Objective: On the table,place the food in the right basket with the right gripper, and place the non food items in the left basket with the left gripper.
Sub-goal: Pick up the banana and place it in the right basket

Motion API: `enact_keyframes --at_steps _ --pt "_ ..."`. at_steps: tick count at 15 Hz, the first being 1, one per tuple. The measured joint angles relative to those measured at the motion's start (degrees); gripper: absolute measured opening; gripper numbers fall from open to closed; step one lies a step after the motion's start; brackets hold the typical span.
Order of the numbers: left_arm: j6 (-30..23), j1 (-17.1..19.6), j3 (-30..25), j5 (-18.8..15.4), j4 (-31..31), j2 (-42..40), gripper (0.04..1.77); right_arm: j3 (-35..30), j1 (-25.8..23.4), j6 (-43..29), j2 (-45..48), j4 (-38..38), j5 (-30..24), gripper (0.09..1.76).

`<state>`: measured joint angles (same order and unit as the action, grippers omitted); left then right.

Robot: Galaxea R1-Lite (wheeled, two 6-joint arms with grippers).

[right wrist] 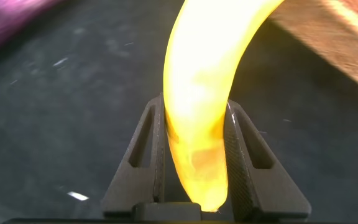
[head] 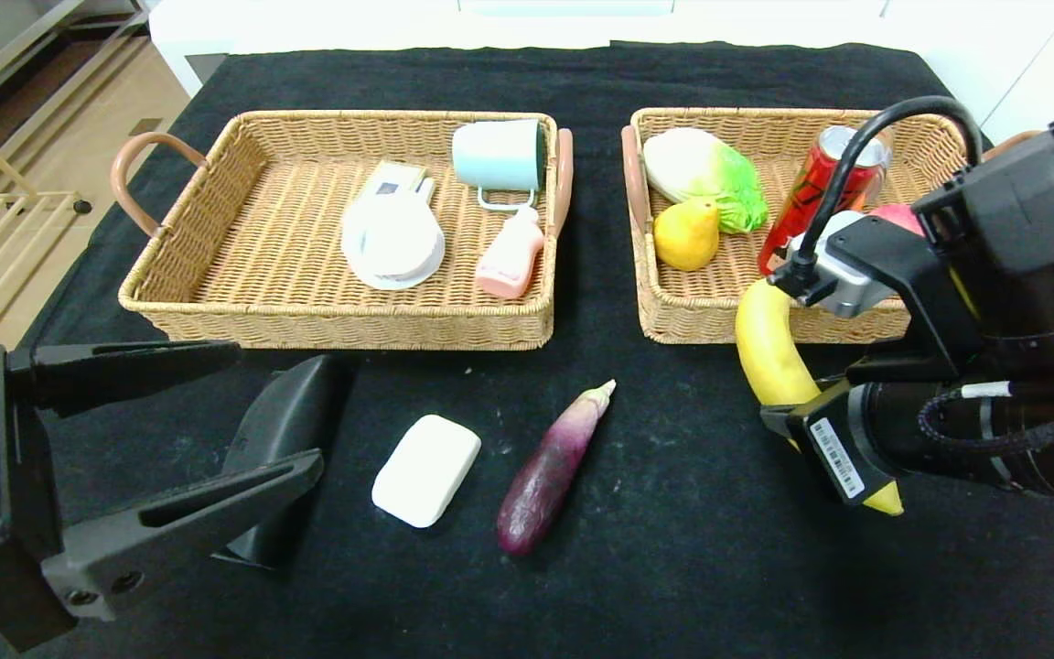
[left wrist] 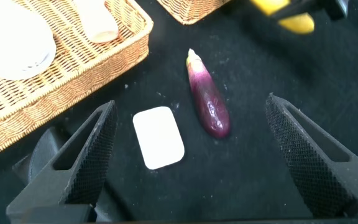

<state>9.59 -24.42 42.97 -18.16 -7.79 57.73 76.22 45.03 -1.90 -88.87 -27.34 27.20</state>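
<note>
My right gripper (right wrist: 194, 107) is shut on the yellow banana (head: 768, 348), holding it above the table (head: 673, 567) in front of the right basket (head: 673, 316). A red can (head: 820, 197) and a pink peach (head: 898, 218), partly hidden by the arm, lie in that basket. The purple eggplant (head: 550, 471) and the white bar (head: 426, 469) lie on the cloth. My left gripper (head: 280, 407) is open at the front left, over the black case (head: 294, 412), before the left basket (head: 326, 325). In the left wrist view the bar (left wrist: 159, 137) and eggplant (left wrist: 208, 102) lie ahead, between the fingers (left wrist: 98, 140).
The left basket holds a round white dish (head: 394, 240), a mint cup (head: 500, 156), a pink bottle (head: 510, 256) and a small box (head: 392, 181). A cabbage (head: 705, 178) and a yellow pear (head: 687, 235) sit in the right basket.
</note>
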Motion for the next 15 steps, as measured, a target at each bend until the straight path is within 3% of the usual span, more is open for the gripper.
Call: enact_keyframes --at_steps 8,15 --pt "0.11 -0.11 -0.17 -0.09 0.05 0.48 1.72 1.68 -10.42 -1.73 2.51 -2.58 0.89 0.64" --pt "0.46 -0.09 -0.34 -0.09 -0.04 0.87 1.72 13.47 -19.30 -6.30 -1.93 -1.01 2.07 0.64"
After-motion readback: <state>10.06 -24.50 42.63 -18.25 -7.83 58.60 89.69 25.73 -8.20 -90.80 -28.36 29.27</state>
